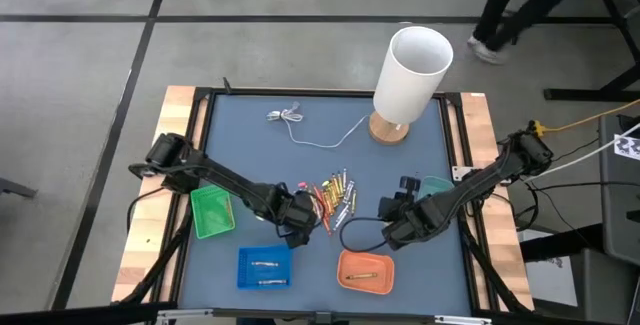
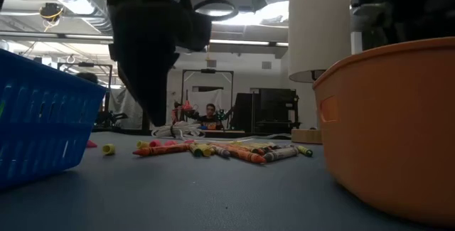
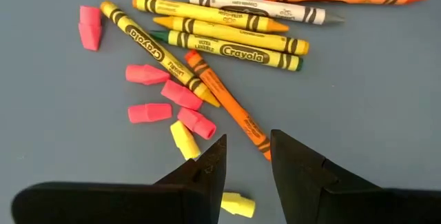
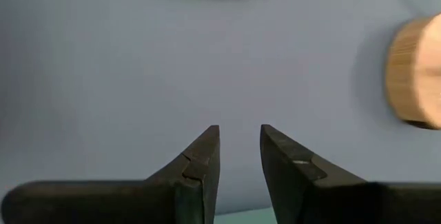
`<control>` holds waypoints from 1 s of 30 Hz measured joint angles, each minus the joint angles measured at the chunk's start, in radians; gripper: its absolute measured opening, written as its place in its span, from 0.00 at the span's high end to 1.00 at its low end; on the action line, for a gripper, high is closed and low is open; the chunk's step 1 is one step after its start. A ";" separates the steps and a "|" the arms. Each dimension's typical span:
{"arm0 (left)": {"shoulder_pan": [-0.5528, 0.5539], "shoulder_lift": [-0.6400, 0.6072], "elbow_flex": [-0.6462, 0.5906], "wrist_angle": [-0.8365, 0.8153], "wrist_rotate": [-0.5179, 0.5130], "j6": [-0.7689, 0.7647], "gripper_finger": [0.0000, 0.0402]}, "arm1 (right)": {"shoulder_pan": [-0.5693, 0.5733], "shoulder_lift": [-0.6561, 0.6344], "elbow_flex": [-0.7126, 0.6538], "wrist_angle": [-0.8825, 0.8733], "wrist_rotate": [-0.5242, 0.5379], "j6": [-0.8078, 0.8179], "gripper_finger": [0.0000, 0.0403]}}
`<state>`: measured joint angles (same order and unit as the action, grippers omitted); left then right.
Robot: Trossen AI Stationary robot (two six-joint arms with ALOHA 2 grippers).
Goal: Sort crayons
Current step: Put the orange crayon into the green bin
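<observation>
Orange tray holds one crayon; blue tray beside it holds two; green tray looks bare. Both grippers narrowly parted, holding nothing

crayons mid-table between both arms, lamp behind, trays in front

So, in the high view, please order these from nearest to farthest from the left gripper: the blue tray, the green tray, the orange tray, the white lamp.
From the left gripper:
1. Blue tray, just below it at the table's front.
2. Orange tray and green tray, on opposite sides; too close to call.
3. White lamp, far off at the table's back right.
</observation>
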<state>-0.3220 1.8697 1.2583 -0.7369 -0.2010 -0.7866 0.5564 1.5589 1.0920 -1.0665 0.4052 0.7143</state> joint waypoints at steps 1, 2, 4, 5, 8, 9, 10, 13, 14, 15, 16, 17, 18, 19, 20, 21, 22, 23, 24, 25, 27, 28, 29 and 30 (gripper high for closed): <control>0.003 0.002 0.000 0.002 0.005 -0.001 0.76 | 0.000 0.000 -0.014 0.026 -0.009 0.000 0.75; 0.004 0.003 0.000 0.004 0.009 -0.009 0.76 | 0.000 0.000 -0.028 0.050 -0.015 0.000 0.75; 0.008 0.003 0.000 0.012 0.015 -0.037 0.76 | 0.000 0.000 -0.049 0.081 -0.023 0.000 0.75; 0.008 0.003 0.000 0.018 0.014 -0.048 0.76 | 0.000 0.000 -0.054 0.091 -0.024 0.000 0.75; 0.009 0.003 0.000 0.028 0.009 -0.052 0.76 | 0.000 0.000 -0.067 0.129 -0.024 -0.001 0.75; 0.009 0.003 0.000 0.033 0.009 -0.054 0.76 | 0.000 0.000 -0.068 0.134 -0.024 0.000 0.75; 0.009 0.003 0.000 0.036 0.009 -0.065 0.76 | 0.000 0.000 -0.068 0.138 -0.024 -0.001 0.75; 0.008 0.003 0.000 0.039 0.000 -0.085 0.76 | 0.000 0.000 -0.068 0.144 -0.024 -0.005 0.75; 0.008 0.003 0.000 0.039 -0.009 -0.086 0.76 | 0.000 0.000 -0.068 0.149 -0.024 -0.005 0.75; 0.008 0.003 0.000 0.039 -0.018 -0.086 0.76 | 0.000 0.000 -0.068 0.152 -0.024 -0.005 0.75; 0.009 0.003 0.000 0.039 -0.023 -0.086 0.76 | 0.000 0.000 -0.068 0.152 -0.024 -0.005 0.75; 0.009 0.003 0.000 0.039 -0.023 -0.086 0.76 | 0.000 0.000 -0.068 0.152 -0.024 -0.005 0.75; 0.009 0.003 0.000 0.039 -0.023 -0.086 0.76 | 0.000 0.000 -0.068 0.153 -0.024 -0.005 0.75; 0.009 0.003 0.000 0.039 -0.024 -0.086 0.76 | 0.000 0.000 -0.068 0.153 -0.024 -0.005 0.75; 0.009 0.003 0.000 0.040 -0.025 -0.086 0.76 | 0.000 0.000 -0.068 0.153 -0.024 -0.005 0.75; 0.009 0.003 0.000 0.041 -0.025 -0.086 0.76 | 0.000 0.000 -0.068 0.153 -0.024 -0.005 0.75; 0.008 0.008 0.000 0.045 -0.025 -0.086 0.76 | 0.000 0.000 -0.068 0.153 -0.024 -0.005 0.75; 0.008 0.012 0.000 0.052 -0.026 -0.086 0.76 | 0.000 0.000 -0.068 0.153 -0.024 -0.005 0.75; 0.008 0.020 0.000 0.057 -0.026 -0.086 0.76 | 0.000 0.000 -0.068 0.153 -0.023 -0.006 0.75; 0.009 0.030 0.000 0.058 -0.025 -0.086 0.76 | 0.000 0.000 -0.068 0.153 -0.021 -0.006 0.75; 0.009 0.057 0.000 0.067 -0.018 -0.078 0.76 | 0.000 0.000 -0.068 0.153 -0.012 -0.006 0.75; 0.009 0.070 0.000 0.068 -0.016 -0.072 0.76 | 0.000 0.000 -0.068 0.154 -0.007 -0.006 0.75; 0.009 0.081 0.000 0.067 -0.016 -0.071 0.76 | 0.000 0.000 -0.068 0.153 -0.006 -0.006 0.75; 0.008 0.089 0.000 0.067 -0.016 -0.071 0.76 | 0.000 0.000 -0.068 0.153 -0.005 -0.006 0.75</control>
<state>-0.3136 1.9592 1.2583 -0.6701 -0.2167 -0.8574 0.5562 1.5589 1.0241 -0.9132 0.3998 0.7082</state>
